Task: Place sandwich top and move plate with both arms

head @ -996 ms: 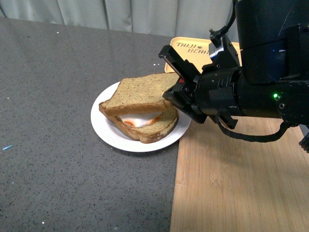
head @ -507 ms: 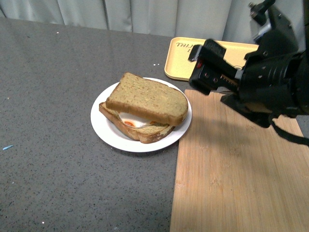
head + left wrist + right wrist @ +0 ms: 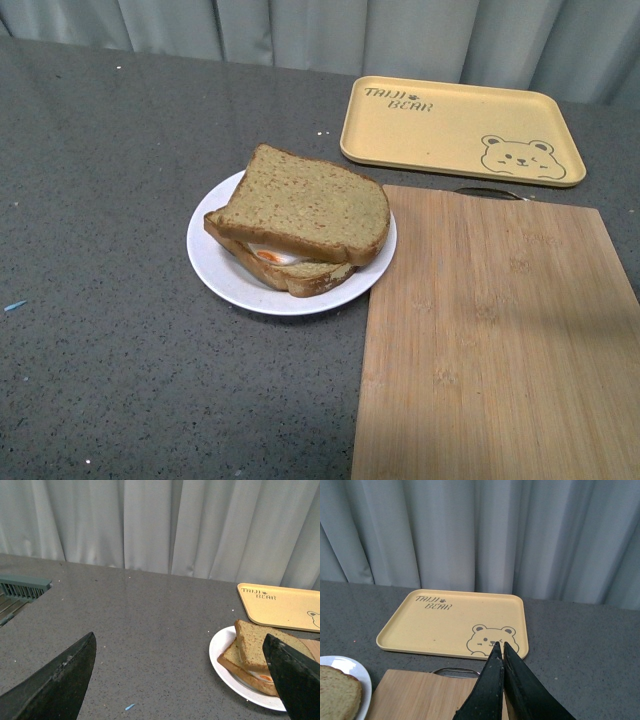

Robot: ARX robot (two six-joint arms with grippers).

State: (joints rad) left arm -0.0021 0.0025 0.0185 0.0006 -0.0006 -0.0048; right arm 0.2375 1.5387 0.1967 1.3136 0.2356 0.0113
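1. The left fingers stand wide apart, empty, above the bench.
2. The right fingers are pressed together, empty, the yellow bear tray just beyond their tips.
3. The sandwich top lies on the egg slice on the white plate, beside one left finger.

1. Front view: high and near, looking down on the table; plate centre-left, yellow tray far right, wooden board near right.
2. Left wrist view: low at the left, facing the far curtain; takes in plate and tray.
3. Right wrist view: low, close to the tray, facing the curtain.
4. Shared by all three: plate, tray.
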